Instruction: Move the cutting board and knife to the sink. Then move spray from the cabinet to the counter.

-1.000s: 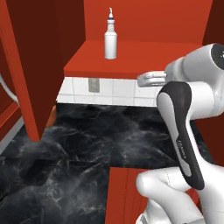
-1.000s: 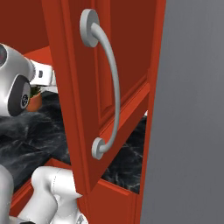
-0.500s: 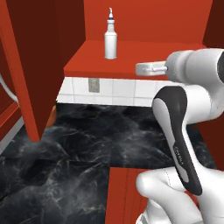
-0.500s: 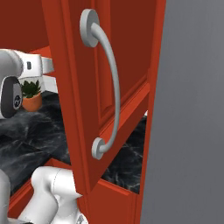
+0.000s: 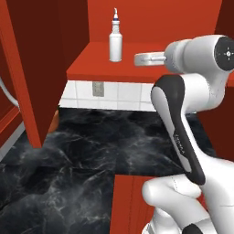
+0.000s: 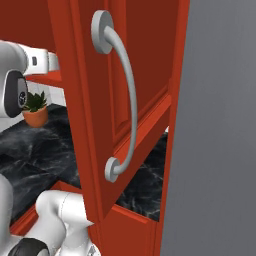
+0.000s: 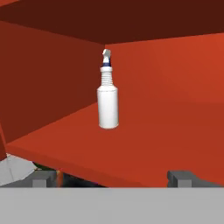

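The spray point(image 5: 115, 43) stands upright on the red shelf of the open cabinet point(image 5: 96, 68), about halfway back. In the hand view the spray point(image 7: 107, 103) is straight ahead, well beyond the fingertips point(image 7: 181, 177). My gripper point(image 5: 137, 59) hovers at shelf height to the right of the bottle and points toward it. It is open, with nothing between its fingers point(image 7: 111, 178). Below the shelf lies the black marble counter point(image 5: 87, 155). The cutting board, the knife and the sink are out of view.
The cabinet's open red door with a curved silver handle point(image 6: 125, 95) stands close on the right of the arm. Another red panel point(image 5: 25, 77) stands at the left. A small potted plant point(image 6: 35, 111) sits on the counter point(image 6: 35, 150) under the shelf.
The hand has risen and swung left toward the spray, from below the shelf edge to shelf height. The jaws have stayed open and the bottle has not moved.
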